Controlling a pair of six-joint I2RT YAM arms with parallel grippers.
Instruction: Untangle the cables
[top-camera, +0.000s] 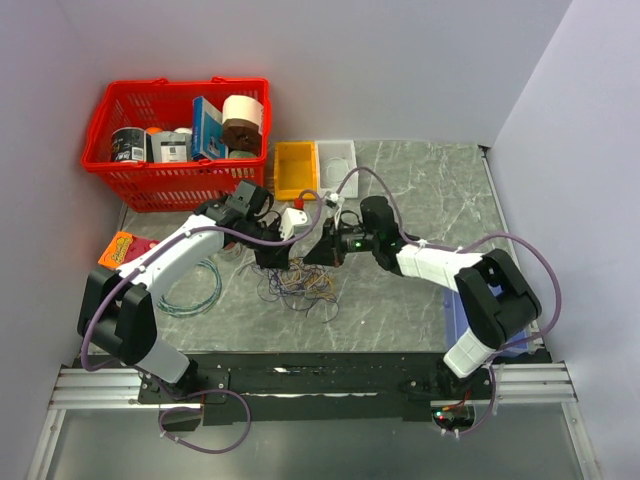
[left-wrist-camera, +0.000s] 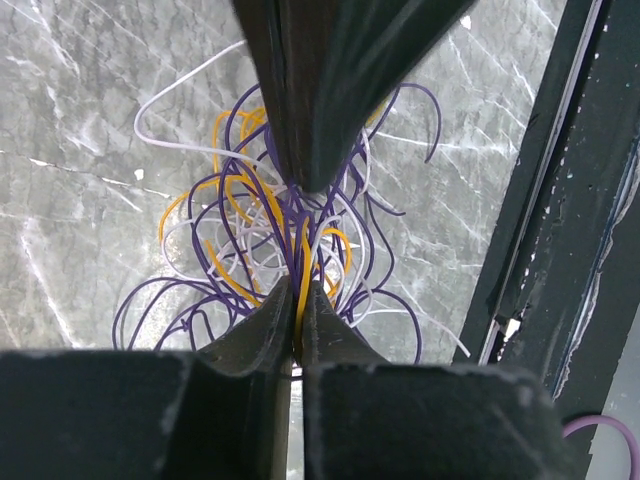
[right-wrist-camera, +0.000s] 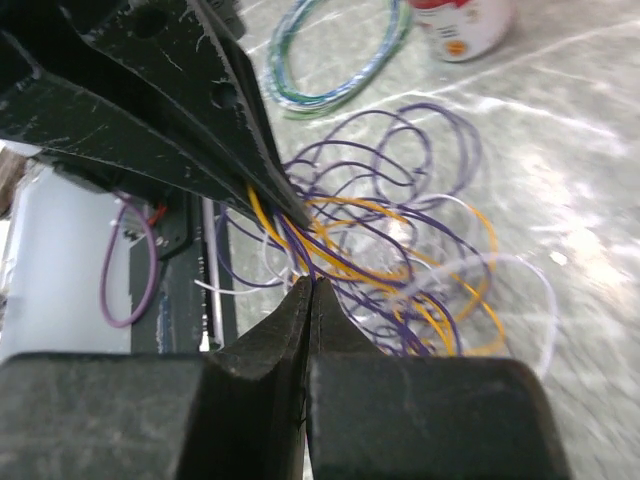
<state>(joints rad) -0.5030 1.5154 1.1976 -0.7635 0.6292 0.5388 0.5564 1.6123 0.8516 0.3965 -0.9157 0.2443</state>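
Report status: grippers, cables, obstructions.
Left gripper shut on cables, yellow and purple strands. Right gripper shut at heap, hold unconfirmed. Heap tangled. Teal hoop apart, left side.

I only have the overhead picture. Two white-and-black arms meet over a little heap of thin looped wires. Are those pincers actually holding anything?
Observer: Yes. The left wrist camera shows the left gripper shut on a yellow-orange strand of the thin looped cables.
Operator: And the other one?
Observer: The right gripper is shut too; whether a strand sits between its tips, I cannot tell.
Operator: How tangled is it?
Observer: Close up, purple, yellow-orange and pale white loops cross through one another.
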